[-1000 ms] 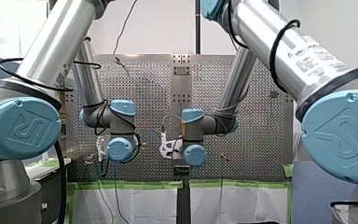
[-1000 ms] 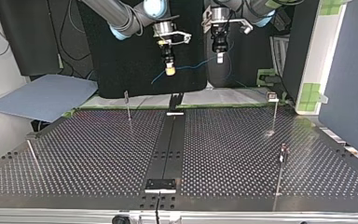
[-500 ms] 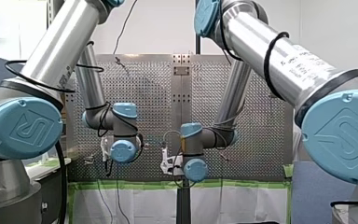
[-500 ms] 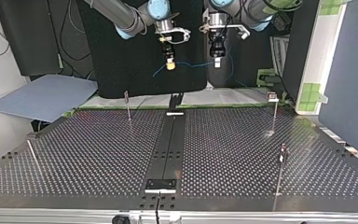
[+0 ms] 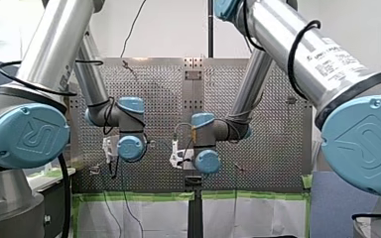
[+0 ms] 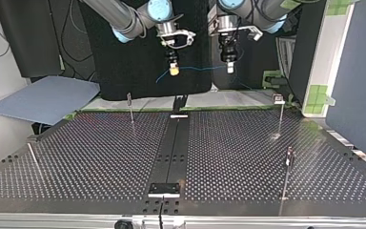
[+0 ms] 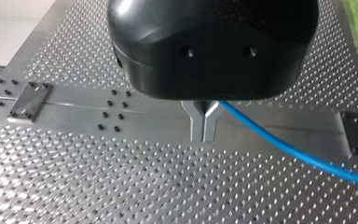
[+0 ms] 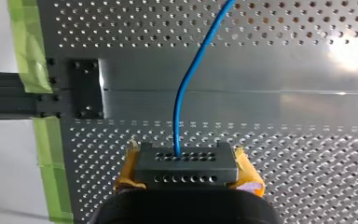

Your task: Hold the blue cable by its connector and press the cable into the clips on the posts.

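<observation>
The thin blue cable (image 6: 200, 68) hangs in the air between my two grippers, above the far edge of the perforated table (image 6: 100, 157). My right gripper (image 8: 186, 176) holds the dark connector block (image 8: 186, 163) between yellow pads (image 8: 247, 179); the cable (image 8: 186, 88) runs out ahead of it. In the top view this gripper (image 6: 174, 71) is left of centre. My left gripper (image 7: 204, 136) has its metal fingers shut on the cable (image 7: 279, 147), which leaves them sideways. It hangs at the top view's centre right (image 6: 229, 69).
Thin posts with clips stand on the table: one at the back left (image 6: 130, 107), one at the back right (image 6: 280, 112), one nearer at the right (image 6: 288, 167), and a leaning rod at the left (image 6: 34, 160). A dark rail (image 6: 174, 148) runs down the middle.
In the front view my right arm dipped low and came back up; my left wrist rose a little. In the top view my left gripper shifted slightly right and the cable now runs straighter.
</observation>
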Robot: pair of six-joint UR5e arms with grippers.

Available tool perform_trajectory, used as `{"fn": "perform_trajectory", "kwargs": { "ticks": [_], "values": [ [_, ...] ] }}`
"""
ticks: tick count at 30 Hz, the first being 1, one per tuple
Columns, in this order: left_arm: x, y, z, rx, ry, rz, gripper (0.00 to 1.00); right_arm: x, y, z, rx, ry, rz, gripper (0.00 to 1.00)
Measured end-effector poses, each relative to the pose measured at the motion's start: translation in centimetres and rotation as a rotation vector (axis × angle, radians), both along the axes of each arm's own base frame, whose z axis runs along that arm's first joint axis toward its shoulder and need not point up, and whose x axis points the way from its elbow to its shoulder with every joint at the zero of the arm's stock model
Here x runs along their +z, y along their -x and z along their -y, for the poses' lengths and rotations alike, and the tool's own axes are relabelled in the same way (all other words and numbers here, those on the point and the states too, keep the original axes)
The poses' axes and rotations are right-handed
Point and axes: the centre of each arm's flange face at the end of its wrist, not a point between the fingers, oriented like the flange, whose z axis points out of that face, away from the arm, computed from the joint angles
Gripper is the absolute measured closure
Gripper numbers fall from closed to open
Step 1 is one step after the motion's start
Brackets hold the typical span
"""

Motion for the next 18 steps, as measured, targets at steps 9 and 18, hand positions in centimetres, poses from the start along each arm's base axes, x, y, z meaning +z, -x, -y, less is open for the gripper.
{"fn": "perform_trajectory", "kwargs": {
  "ticks": [9,18],
  "values": [
    [3.1,-0.7,-0.8,0.029,0.020,0.041,1.00,4.7,-0.8,1.2,0.030,0.036,0.056,1.00],
    [7.3,-2.6,-1.3,0.067,0.053,0.100,1.00,11.2,-2.4,2.9,0.080,0.091,0.133,1.00]
  ]
}}
